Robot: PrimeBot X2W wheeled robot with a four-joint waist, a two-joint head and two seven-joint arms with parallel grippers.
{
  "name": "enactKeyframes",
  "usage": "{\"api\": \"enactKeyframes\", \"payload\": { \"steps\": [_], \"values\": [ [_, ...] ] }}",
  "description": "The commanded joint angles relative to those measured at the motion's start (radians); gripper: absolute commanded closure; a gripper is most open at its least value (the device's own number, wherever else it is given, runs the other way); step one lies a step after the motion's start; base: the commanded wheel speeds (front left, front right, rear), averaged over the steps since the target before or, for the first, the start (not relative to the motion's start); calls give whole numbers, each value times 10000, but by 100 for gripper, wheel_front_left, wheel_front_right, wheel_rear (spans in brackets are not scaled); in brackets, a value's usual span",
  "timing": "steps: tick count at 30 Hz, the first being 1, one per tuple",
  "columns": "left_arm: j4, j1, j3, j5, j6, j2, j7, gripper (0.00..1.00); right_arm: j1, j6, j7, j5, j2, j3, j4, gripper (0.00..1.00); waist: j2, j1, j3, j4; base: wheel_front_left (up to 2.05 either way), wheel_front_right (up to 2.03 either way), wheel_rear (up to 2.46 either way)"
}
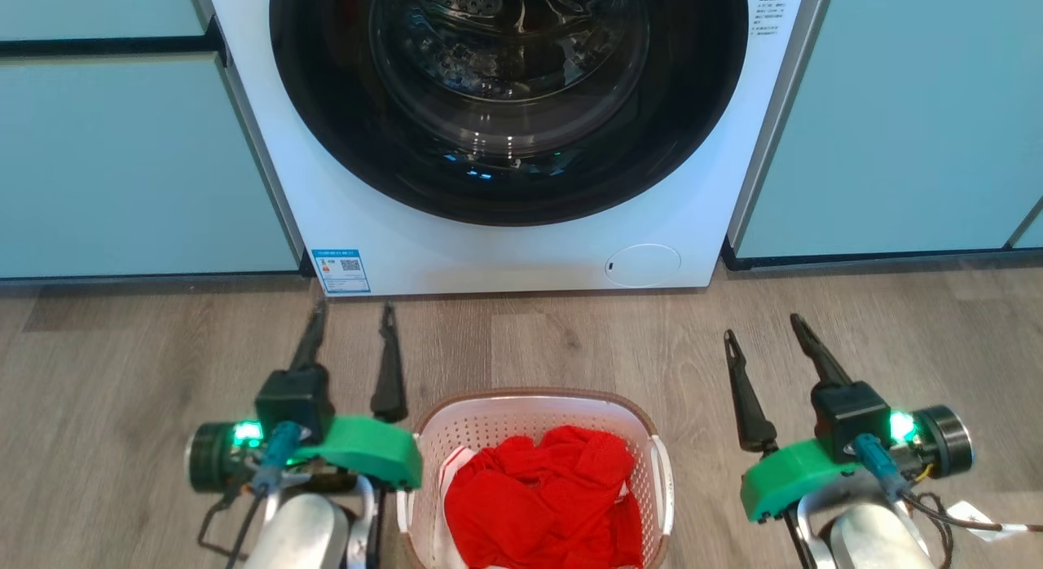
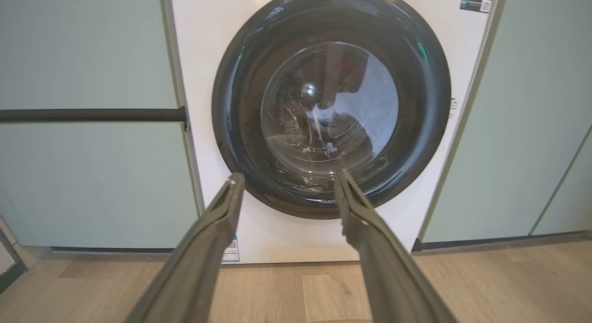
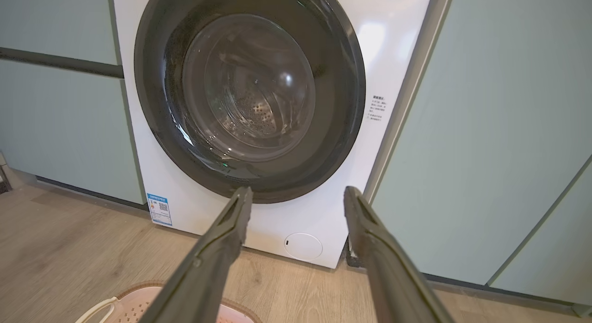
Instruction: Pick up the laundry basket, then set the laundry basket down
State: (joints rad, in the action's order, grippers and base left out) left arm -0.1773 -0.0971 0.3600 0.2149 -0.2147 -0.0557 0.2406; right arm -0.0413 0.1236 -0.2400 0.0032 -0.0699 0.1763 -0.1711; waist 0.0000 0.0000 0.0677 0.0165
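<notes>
The laundry basket [image 1: 521, 410], white with perforated walls and a brown rim, stands on the wood floor at the bottom centre of the head view, with red cloth [image 1: 546, 496] heaped inside. My left gripper [image 1: 352, 318] is open just left of the basket, fingers pointing at the washer, nothing between them. On the basket's right side my right gripper [image 1: 763, 328] is open too and holds nothing. The left wrist view shows my left gripper [image 2: 289, 177] spread before the washer door. A corner of the laundry basket [image 3: 129, 303] shows low in the right wrist view, below my right gripper [image 3: 298, 193].
A white front-loading washer [image 1: 505, 251] with a dark round door stands straight ahead, shut. Pale green cabinet fronts [image 1: 122, 161] flank it on both sides. Bare wood floor [image 1: 570, 341] lies between washer and basket.
</notes>
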Motion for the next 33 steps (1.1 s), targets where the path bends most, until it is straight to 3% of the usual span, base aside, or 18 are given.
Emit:
{"api": "enactKeyframes", "payload": {
  "steps": [1, 10, 17, 33],
  "values": [
    [436, -316, -547, -276, -14, 30, 169, 0, -607, 70, -175, -389, -24, 246, 544, 0, 0, 0, 14, 5, 0, 0, 0],
    [279, -118, -1025, 668, -371, 52, 212, 0, -300, 71, -218, 193, 106, -241, 804, 0, 0, 0, -56, 18, 0, 0, 0],
    [-120, -69, -1210, 1316, -181, 53, 212, 0, -67, 71, -218, 590, 172, -615, 497, 0, 0, 0, -116, 29, 0, 0, 0],
    [-410, 122, -1504, 1062, 377, 54, 212, 0, 8, 71, -218, 928, 195, -859, 432, 0, 0, 0, -104, -132, 0, 0, 0]
  ]
}}
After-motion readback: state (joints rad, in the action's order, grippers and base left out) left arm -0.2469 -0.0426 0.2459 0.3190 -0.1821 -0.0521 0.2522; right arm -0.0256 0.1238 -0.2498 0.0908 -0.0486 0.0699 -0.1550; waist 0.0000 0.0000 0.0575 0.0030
